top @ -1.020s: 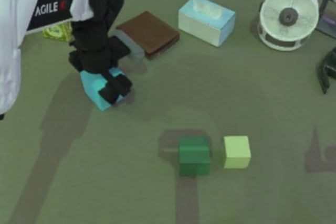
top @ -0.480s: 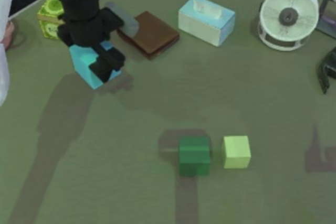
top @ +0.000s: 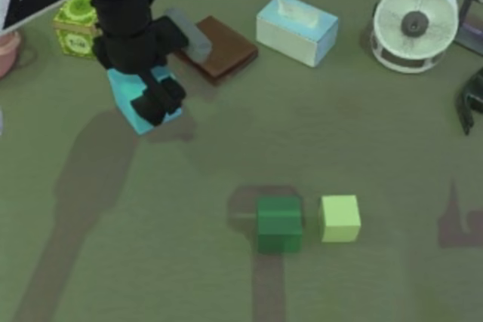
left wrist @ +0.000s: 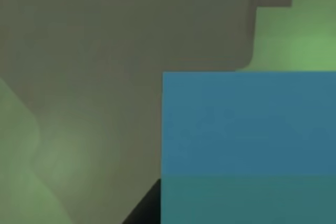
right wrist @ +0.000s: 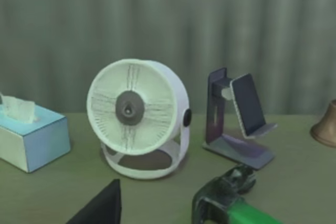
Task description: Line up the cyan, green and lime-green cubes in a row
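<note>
Tissue box (top: 296,29), fan (top: 414,24), brown wallet (top: 221,47) line the back.

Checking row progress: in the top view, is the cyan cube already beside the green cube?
No, the cyan cube sits far off under the left gripper, apart from the green cube.

You're looking at a rendered tabletop set dressed like a home desk or office corner, not a real room. An olive-green table (top: 377,111) runs back to a grey pleated curtain (right wrist: 210,24). Along its far edge you've got household clutter: a tissue box (top: 296,29), a white desk fan (top: 414,24), a phone stand (right wrist: 236,124) holding a phone, a brown book (top: 219,47) and a bell (right wrist: 326,127).
</note>
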